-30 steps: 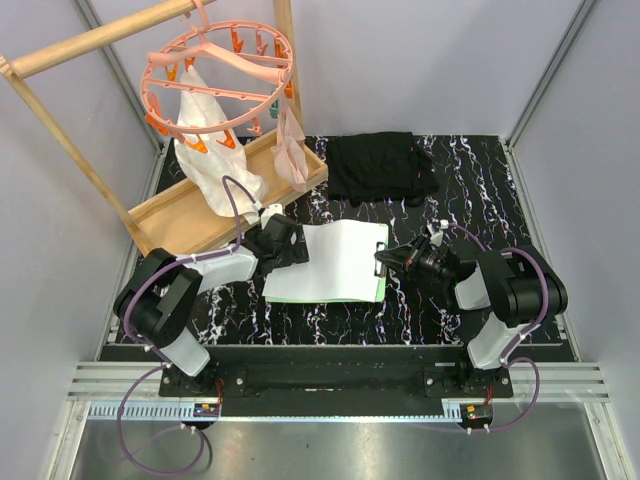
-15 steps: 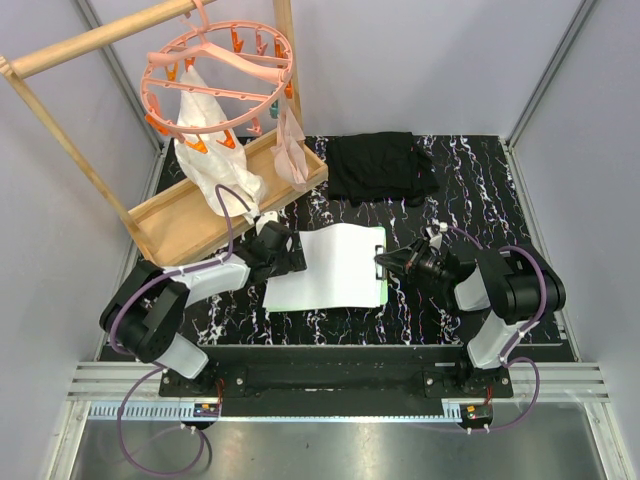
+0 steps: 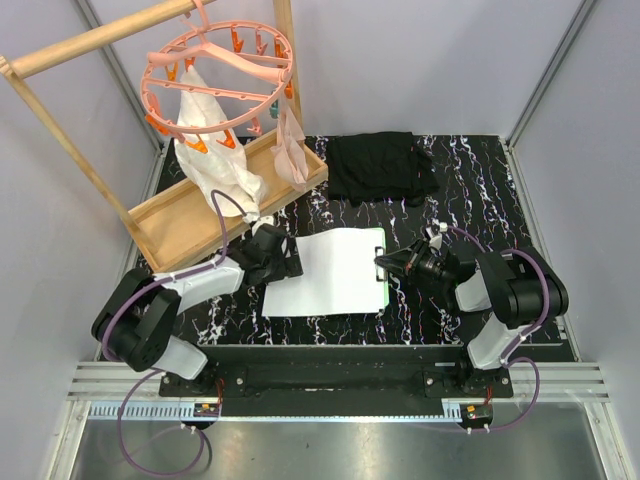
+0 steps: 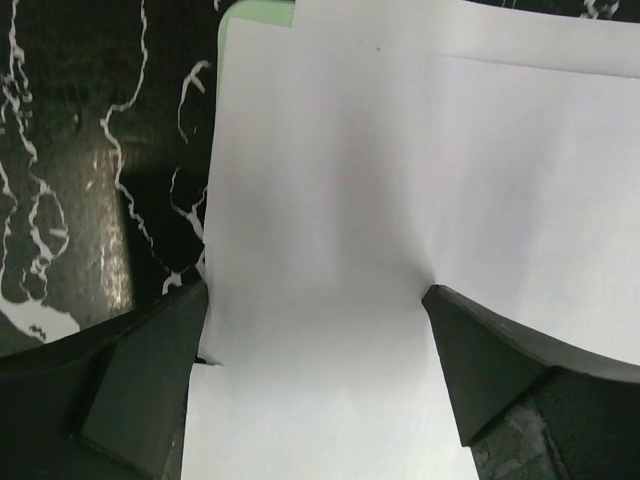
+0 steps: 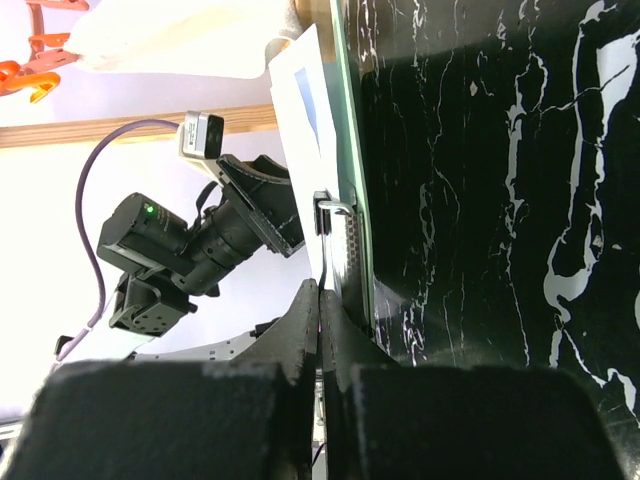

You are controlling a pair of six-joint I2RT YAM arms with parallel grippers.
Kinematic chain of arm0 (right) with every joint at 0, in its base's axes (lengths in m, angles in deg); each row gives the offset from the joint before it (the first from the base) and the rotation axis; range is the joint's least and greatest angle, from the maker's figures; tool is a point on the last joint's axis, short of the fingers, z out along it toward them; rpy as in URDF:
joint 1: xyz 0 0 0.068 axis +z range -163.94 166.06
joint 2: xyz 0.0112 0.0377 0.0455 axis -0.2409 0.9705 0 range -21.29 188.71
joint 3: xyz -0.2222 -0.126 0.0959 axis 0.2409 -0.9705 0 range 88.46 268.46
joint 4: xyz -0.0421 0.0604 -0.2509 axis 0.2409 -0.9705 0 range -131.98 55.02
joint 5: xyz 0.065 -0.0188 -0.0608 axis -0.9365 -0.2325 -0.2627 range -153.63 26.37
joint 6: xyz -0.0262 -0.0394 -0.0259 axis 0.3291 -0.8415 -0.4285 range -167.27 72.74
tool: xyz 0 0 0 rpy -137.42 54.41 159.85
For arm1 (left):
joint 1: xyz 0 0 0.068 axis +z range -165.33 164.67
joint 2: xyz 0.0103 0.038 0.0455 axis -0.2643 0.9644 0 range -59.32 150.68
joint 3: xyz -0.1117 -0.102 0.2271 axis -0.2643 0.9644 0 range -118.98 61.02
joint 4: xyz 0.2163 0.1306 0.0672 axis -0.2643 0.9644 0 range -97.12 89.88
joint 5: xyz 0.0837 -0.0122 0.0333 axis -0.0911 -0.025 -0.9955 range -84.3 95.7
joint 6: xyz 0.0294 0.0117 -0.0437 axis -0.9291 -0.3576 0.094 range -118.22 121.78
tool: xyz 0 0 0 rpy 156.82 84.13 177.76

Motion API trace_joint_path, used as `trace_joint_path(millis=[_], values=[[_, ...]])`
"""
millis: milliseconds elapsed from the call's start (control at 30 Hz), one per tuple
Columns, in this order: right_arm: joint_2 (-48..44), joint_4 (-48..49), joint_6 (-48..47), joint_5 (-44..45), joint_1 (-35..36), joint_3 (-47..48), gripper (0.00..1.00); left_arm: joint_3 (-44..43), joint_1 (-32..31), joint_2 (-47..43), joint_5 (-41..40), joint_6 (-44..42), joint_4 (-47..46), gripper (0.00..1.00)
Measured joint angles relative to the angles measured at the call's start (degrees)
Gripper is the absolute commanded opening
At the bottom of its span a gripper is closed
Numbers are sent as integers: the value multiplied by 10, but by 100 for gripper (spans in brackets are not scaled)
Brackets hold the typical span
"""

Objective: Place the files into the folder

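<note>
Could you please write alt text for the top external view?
White paper sheets lie on a pale green folder on a black marbled table; the left end effector sits open at their left edge while the right end effector pinches the folder's clipped right edge. Behind are a black cloth, a wooden tray and a pink peg hanger.

Top view: even overhead light, soft shadows. Left wrist: files [image 4: 330,200] glaring white, left fingers [image 4: 140,390] dim, blurred. Right wrist: backdrop [image 5: 60,220] overexposed, right fingers [image 5: 180,420] defocused.
</note>
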Motion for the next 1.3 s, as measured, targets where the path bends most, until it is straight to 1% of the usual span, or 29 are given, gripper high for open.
trace_joint_path(millis=[300,533,800,1033,1300], values=[[-3,-19,-14,1,0,0,0,11,0,-20,7,4,26,99],[-3,-15,-13,2,-1,0,0,11,-2,-13,18,7,10,99],[0,27,16,3,-2,0,0,2,-2,4,10,9,-7,99],[5,36,47,13,-3,0,0,-3,-2,19,-2,8,-32,99],[15,42,75,17,-5,0,0,-18,-2,37,-12,-1,-34,99]])
